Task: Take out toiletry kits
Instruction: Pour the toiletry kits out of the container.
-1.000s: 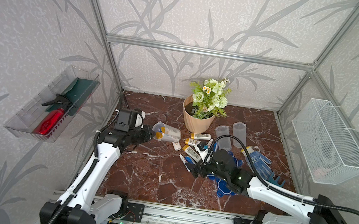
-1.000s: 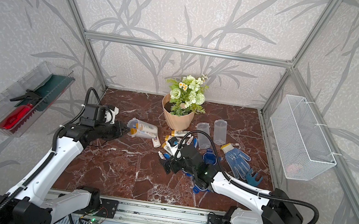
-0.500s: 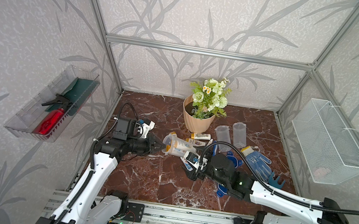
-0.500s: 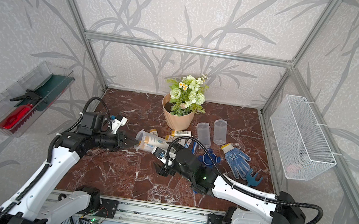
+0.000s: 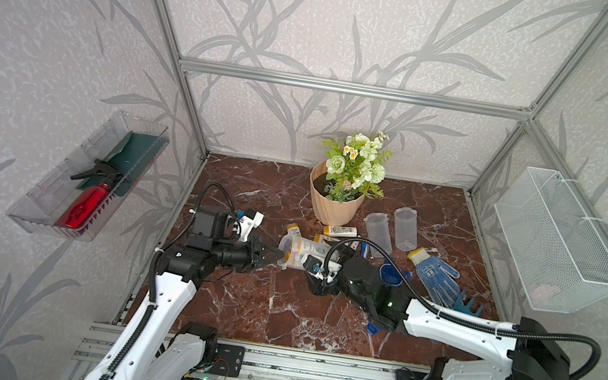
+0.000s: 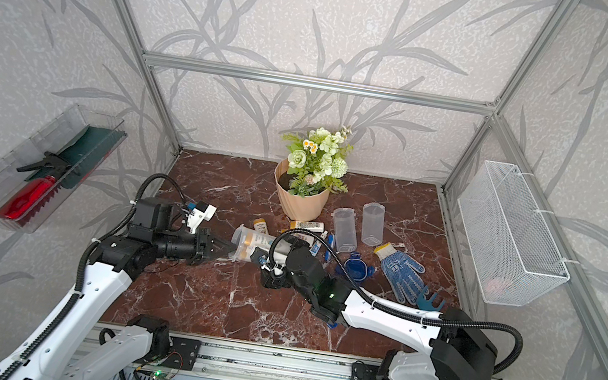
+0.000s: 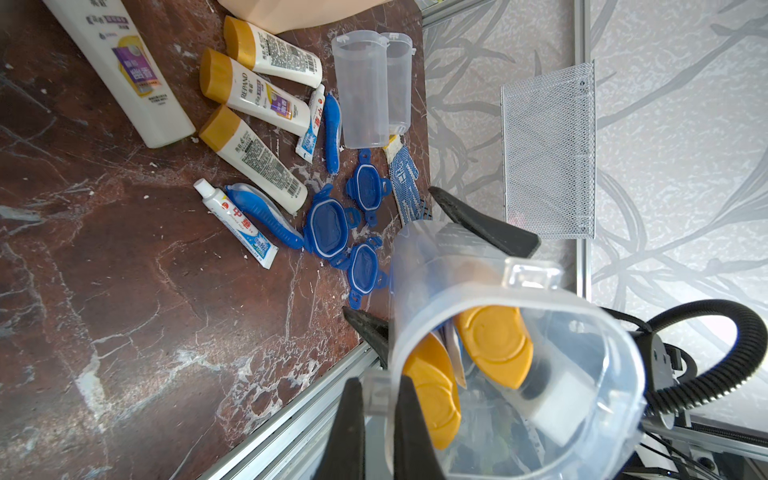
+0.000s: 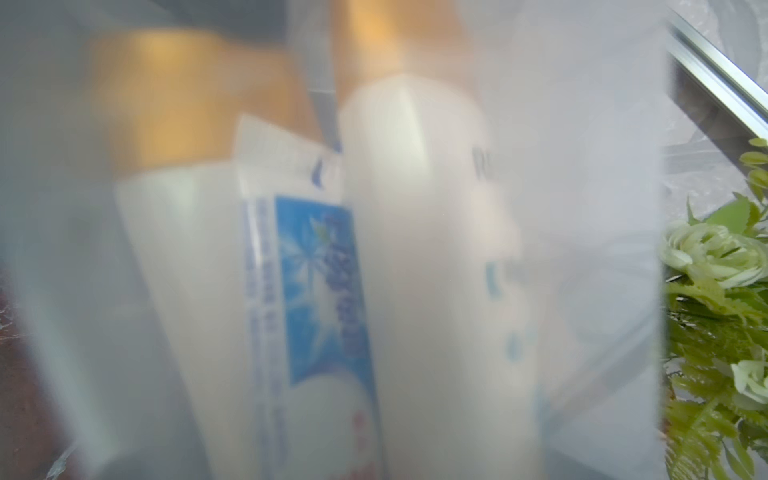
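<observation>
**Toiletry kits partly out: one clear plastic jar [image 5: 299, 253], loaded and open-mouthed, is held on its side over the red marble tabletop [image 5: 236, 303].**

Inside the jar we find two white mini bottles with yellow caps [image 7: 494, 345] and a white-blue toothpaste tube [image 8: 316, 282], with the caps toward the mouth. The left gripper [image 7: 382, 409] is clamped on the jar's rim. The right gripper [image 7: 387, 249] has its jaws spread wide to either side of the jar's closed end; we cannot tell whether they press on it. On the table lie four gold-capped bottles [image 7: 253, 91], two loose toothpaste tubes [image 7: 235, 222] and two slim blue toothbrushes [image 7: 266, 216]. Three blue clip lids [image 7: 328, 224] lie beside them. Two empty clear jars [image 7: 365, 87] lie near the peach flower pot [image 5: 334, 208]. The clear wall tray [image 5: 46, 209] holds a red spray bottle [image 5: 86, 203].
</observation>
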`<act>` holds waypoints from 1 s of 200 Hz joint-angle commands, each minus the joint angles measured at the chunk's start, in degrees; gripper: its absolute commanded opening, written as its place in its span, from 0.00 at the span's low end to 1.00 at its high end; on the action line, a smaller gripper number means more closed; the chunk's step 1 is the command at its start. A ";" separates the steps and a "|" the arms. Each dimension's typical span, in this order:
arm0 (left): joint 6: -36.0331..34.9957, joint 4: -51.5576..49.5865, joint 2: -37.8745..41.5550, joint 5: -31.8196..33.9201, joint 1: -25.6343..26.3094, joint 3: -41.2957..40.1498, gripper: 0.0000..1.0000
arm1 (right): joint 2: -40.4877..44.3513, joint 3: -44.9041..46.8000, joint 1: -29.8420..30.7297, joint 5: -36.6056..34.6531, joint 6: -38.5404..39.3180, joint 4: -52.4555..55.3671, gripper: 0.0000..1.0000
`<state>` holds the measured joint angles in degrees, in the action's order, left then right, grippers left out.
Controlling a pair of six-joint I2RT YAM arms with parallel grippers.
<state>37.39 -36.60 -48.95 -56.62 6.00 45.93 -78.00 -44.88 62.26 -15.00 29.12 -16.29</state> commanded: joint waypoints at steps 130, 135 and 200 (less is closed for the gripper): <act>1.08 5.14 -1.69 2.48 0.06 0.81 0.60 | 3.40 -8.74 0.21 -1.34 -16.06 25.35 0.19; 0.24 3.84 -1.84 4.19 -0.01 1.63 0.63 | 3.50 -8.89 0.23 -1.36 -17.27 26.95 0.18; -6.90 -6.22 -0.03 26.33 0.02 5.67 0.65 | -1.09 -12.26 0.23 -0.52 -31.18 48.34 0.16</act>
<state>33.52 -38.65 -50.35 -38.98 6.00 50.63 -77.49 -54.72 62.30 -16.03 5.30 23.55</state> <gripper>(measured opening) 0.650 0.742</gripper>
